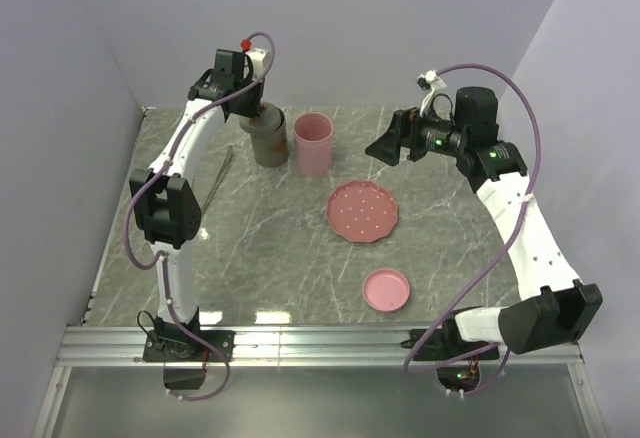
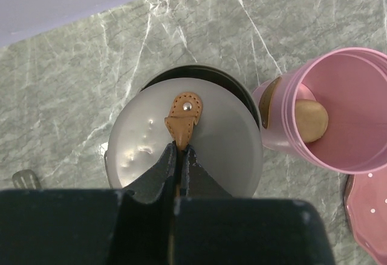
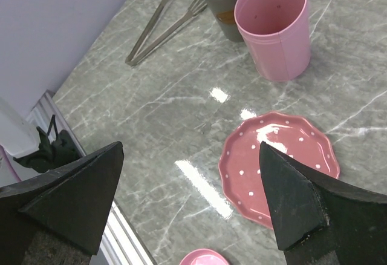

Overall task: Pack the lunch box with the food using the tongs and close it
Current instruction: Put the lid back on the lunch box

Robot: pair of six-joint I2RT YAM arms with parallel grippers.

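Note:
My left gripper (image 2: 180,148) is shut on the brown leather tab (image 2: 183,118) of a grey round lid (image 2: 224,144). The lid sits over the grey lunch box jar (image 1: 270,140), whose dark rim shows past the lid's far edge. Right beside the jar stands a pink cup (image 2: 347,111) with a beige ball of food (image 2: 310,120) inside; other food is hidden. The tongs (image 1: 221,173) lie flat on the table left of the jar, and the right wrist view shows the tongs (image 3: 160,26) too. My right gripper (image 3: 190,150) hangs open above the table beside the plate, holding nothing.
A pink scalloped plate (image 1: 362,210) lies mid-table with nothing on it. A small pink round lid (image 1: 386,289) sits nearer the front edge. Pale lavender walls close in the table on the left, back and right. A metal rail (image 1: 320,343) runs along the near edge.

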